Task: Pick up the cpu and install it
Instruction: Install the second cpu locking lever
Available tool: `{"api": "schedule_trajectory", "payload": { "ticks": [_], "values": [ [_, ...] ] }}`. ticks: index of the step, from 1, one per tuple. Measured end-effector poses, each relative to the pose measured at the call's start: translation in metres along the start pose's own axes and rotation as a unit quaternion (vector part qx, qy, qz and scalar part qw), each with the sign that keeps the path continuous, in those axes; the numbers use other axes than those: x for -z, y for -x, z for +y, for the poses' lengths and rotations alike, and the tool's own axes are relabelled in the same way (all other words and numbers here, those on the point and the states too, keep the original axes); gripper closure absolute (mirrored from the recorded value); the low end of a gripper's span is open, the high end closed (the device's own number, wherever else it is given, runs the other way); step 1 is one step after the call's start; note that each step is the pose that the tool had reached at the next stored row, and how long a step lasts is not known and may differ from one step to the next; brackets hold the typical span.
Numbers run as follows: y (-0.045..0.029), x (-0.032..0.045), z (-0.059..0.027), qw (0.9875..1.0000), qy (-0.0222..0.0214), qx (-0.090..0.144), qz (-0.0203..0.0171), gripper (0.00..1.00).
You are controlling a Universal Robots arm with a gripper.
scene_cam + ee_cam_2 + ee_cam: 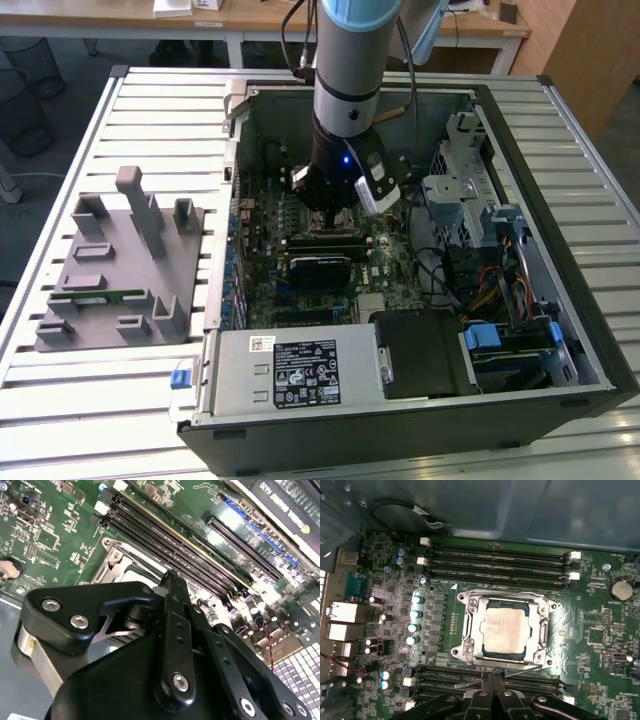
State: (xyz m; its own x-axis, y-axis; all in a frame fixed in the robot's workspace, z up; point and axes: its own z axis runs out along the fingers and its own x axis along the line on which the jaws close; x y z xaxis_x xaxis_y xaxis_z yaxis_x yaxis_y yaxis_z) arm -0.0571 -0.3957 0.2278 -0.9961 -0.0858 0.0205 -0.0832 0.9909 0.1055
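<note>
Inside the open computer case (pixel 560 330), the arm's gripper (pixel 492 692) hangs low over the motherboard (pixel 600 630), just beside the socket (pixel 502 630). The cpu (pixel 505 629) lies flat within the socket's metal frame, its pale silvery top plate showing in the first wrist view, with memory slots (pixel 495 562) running along both sides of it. The gripper's fingers (pixel 485 690) are drawn together with no gap between them and nothing held; their tips sit at the socket's edge, close to a thin wire lever (pixel 520 669) lying along the frame.

By these pictures the chip appears already seated, so the work looks to be in its closing stage: securing or checking the socket rather than carrying the part. Whether the fingertips touch the lever or frame cannot be told. Any further move here would call for fine, gentle placement, since the chip and the socket beneath it would likely tolerate little sideways force. In the exterior view, a grey parts tray (pixel 120 265) sits well apart on the slatted table (pixel 60 400), at the exterior view's left.
</note>
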Motion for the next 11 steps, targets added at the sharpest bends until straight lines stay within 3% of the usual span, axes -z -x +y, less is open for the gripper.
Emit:
{"api": "schedule_trajectory", "payload": {
  "ticks": [2,8,11],
  "values": [
    [-0.002,-0.0014,-0.0001,1.0,0.0013,0.0,0.0003,0.89],
    [-0.0141,-0.0037,-0.001,0.9999,0.0167,0.0,-0.0011,0.89],
    [-0.0149,-0.0047,-0.0045,0.9998,0.0182,0.001,-0.0012,0.89]
  ]
}}
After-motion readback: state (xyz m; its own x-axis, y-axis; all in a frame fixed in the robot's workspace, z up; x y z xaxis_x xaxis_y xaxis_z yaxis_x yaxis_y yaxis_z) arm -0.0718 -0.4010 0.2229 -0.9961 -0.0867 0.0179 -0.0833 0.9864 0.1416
